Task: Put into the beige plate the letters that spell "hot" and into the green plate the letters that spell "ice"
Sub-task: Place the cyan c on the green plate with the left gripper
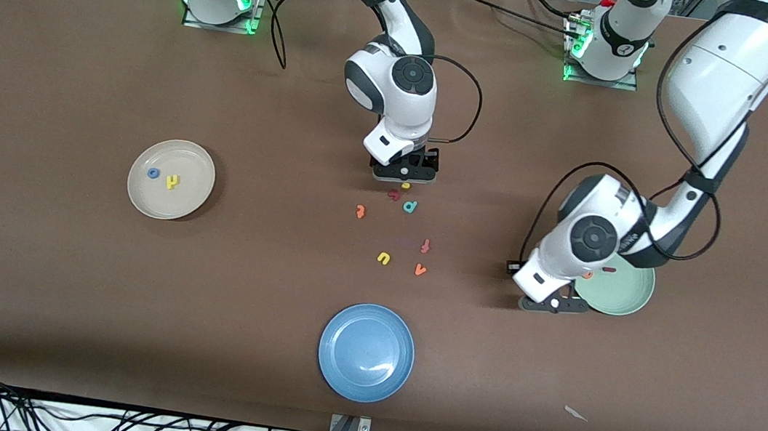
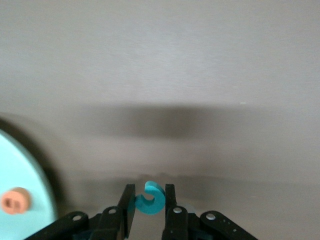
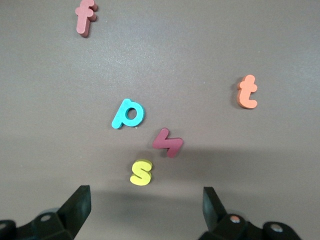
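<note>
The left pincer (image 2: 150, 205) is clamped on the teal "c" (image 2: 150, 198), a small curled foam letter, beside the green plate (image 1: 627, 296), likely to drop it in with the orange "e" (image 2: 15, 201) there. The right pincer (image 3: 145, 205) hangs with jaws wide apart over the loose letters mid-desk, where the orange "t" (image 3: 247, 91) lies. The beige plate (image 1: 191, 203) holds the yellow "h" (image 1: 173, 181) and blue "o" (image 1: 152, 172)

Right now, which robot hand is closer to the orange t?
Right. The right hand hovers open over the letters beside the t; the left hand, holding the teal c, is by the green plate.
</note>
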Controlling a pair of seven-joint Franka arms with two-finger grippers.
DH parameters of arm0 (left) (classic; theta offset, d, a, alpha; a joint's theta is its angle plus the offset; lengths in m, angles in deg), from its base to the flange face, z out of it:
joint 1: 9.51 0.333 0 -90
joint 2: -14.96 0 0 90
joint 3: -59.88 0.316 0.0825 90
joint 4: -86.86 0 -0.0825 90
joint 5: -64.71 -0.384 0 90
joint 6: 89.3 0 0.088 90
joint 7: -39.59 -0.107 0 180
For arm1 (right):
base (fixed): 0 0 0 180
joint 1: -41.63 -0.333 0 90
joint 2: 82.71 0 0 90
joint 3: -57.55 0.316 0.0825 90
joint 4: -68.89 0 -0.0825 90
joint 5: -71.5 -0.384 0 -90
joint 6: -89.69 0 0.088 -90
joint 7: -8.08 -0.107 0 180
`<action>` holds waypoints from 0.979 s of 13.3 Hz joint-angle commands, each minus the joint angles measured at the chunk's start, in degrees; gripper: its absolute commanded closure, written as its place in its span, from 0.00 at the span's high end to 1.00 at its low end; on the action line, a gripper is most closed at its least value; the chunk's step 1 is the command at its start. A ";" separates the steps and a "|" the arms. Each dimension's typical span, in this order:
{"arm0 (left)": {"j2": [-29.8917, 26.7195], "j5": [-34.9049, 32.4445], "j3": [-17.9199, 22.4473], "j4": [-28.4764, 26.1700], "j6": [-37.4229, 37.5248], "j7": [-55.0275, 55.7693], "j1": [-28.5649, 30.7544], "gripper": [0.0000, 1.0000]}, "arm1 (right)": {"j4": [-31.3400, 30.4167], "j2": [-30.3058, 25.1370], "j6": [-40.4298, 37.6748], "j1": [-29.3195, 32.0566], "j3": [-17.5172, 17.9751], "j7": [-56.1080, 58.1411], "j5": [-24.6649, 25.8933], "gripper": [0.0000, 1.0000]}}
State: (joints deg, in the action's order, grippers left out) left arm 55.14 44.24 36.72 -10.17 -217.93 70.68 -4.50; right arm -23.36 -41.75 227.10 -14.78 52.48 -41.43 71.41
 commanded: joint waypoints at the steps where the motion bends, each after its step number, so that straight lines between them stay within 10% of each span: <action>1: -2.46 -2.37 -0.65 0.00 3.91 -8.11 4.37 0.19 | 0.93 0.17 -0.56 -0.63 -0.56 -1.21 0.98 0.99; 13: -11.52 -2.46 -1.18 -13.96 -1.95 -22.63 16.86 0.16 | 0.93 -0.97 -0.64 -0.72 -1.09 -1.20 1.06 0.99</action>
State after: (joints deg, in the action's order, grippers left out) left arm 47.67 44.14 36.50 -17.83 -215.64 49.92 9.49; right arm -22.52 -41.90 227.09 -14.80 51.81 -41.43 71.43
